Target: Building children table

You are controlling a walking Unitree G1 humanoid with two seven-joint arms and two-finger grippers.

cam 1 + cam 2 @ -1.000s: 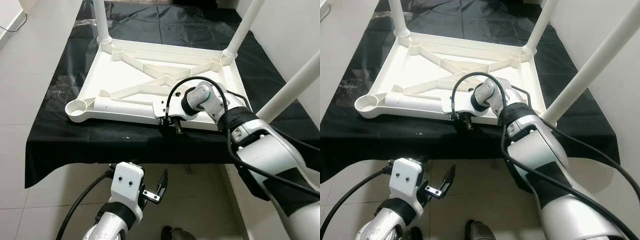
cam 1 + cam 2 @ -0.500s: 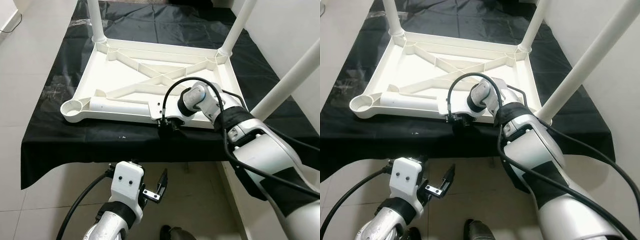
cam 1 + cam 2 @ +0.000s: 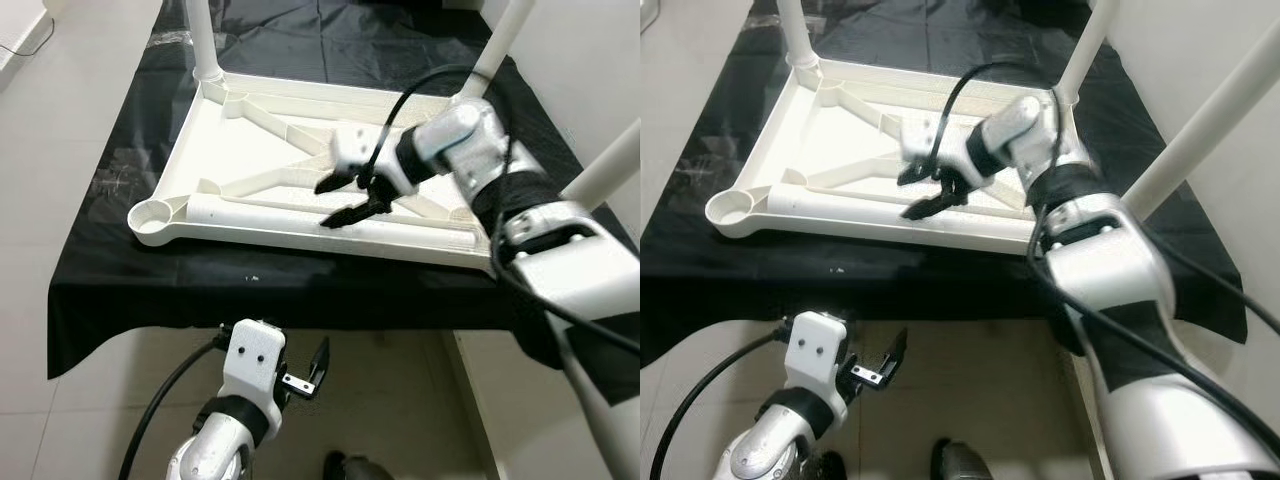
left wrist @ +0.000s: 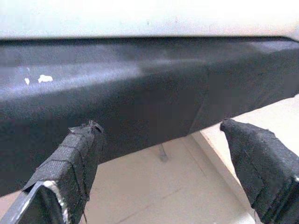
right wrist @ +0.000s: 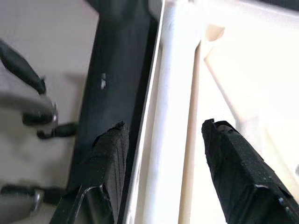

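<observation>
White loose leg (image 3: pixel 300 222) lying beneath wide-spread right gripper (image 3: pixel 345 200) jaws, ungrasped; fourth-leg fitting pending, descent and closure required to grasp it.

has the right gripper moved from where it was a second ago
Yes. The right gripper has lifted off the tabletop's near rim and now hovers open above the loose leg.

right gripper (image 3: pixel 923 192) open above upturned table (image 3: pixel 840 135), slightly blurred.

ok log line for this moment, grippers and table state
right gripper: open, above loose leg | left gripper: open, idle below cloth edge | upturned tabletop: near-left socket empty
</observation>
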